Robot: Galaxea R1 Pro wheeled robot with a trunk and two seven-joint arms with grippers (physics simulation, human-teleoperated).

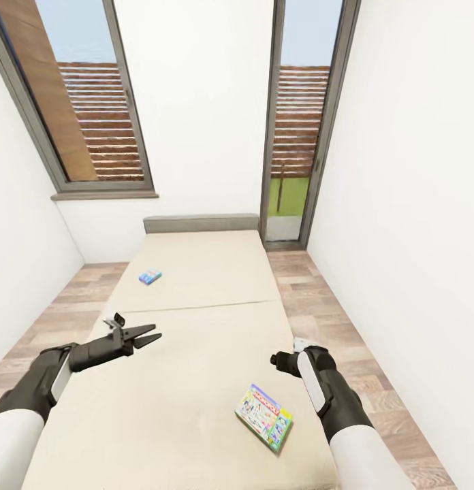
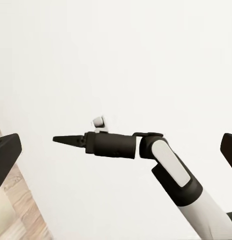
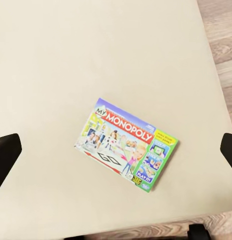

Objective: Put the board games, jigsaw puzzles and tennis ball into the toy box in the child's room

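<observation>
The robot stands at the near end of the bed (image 1: pixel 196 381) and looks along it. This looks like the start of the step where it picks up the two board games that lie on the bed.

On the left, the left gripper (image 1: pixel 150 335) hangs over the near left part of the bed. Its jaws are spread apart and hold nothing.

Further away, on the far half of the bed and near its left edge, lies the small blue game (image 1: pixel 150 277). It is well apart from both arms.

On the near right part of the bed lies the Monopoly game (image 1: pixel 264 416), flat, with its picture side up. It is just beside the right arm.

The right gripper (image 1: pixel 281 361) hangs above the bed, near the Monopoly game (image 3: pixel 127 144). In the right wrist view the two dark tips sit wide apart at the sides, so its jaws are released and empty.

I think the next move is to lower the right gripper onto the Monopoly game. The box is thin and flat, so the jaws may need to catch it at an edge
</observation>
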